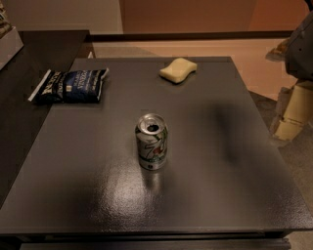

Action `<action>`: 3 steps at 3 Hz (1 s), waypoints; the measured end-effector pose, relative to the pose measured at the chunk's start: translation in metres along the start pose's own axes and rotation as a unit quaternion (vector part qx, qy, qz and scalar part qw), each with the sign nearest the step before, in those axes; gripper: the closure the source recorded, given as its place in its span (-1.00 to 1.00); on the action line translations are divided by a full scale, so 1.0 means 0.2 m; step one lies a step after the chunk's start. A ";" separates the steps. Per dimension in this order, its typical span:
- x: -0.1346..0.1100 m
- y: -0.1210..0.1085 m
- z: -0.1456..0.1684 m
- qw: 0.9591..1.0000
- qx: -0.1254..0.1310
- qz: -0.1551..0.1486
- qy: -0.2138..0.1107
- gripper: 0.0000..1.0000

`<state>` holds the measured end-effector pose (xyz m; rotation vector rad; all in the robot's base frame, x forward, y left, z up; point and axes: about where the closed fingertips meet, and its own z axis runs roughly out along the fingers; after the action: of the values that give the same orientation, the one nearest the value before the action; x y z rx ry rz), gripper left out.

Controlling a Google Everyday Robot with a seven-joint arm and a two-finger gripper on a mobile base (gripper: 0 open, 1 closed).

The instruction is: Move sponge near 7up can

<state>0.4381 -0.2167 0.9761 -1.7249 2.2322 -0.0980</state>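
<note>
Tool [292,113] off worktop [220,195] at right; can't tell its grip state. Should grasp far sponge [178,70] across pinched sides, set beside upright 7up can [152,141] without tipping it.

- Dark grey matte square bench top [98,195]: soft glare near the front edge.
- Pale orange floor [234,49]: beyond the far edge.
- Off-white wall [63,14]: behind the far-left corner.
- Dark brown flat counter [29,63]: along the left edge.
- Cream-coloured gripper [292,114]: outside the right edge.

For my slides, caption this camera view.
Pale yellow foam sponge at dark table's far edge, silver 7up can upright mid-table, blue chip bag left, gripper beyond right edge.
</note>
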 end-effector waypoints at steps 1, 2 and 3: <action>0.00 0.00 0.00 1.000 0.000 0.000 0.000 -1.00; 0.00 -0.11 0.07 0.999 0.005 0.042 -0.008 -1.00; -0.01 -0.34 0.19 0.994 0.019 0.104 -0.035 -1.00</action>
<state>0.5136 -0.2284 0.9571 -1.4441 2.3267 -0.0311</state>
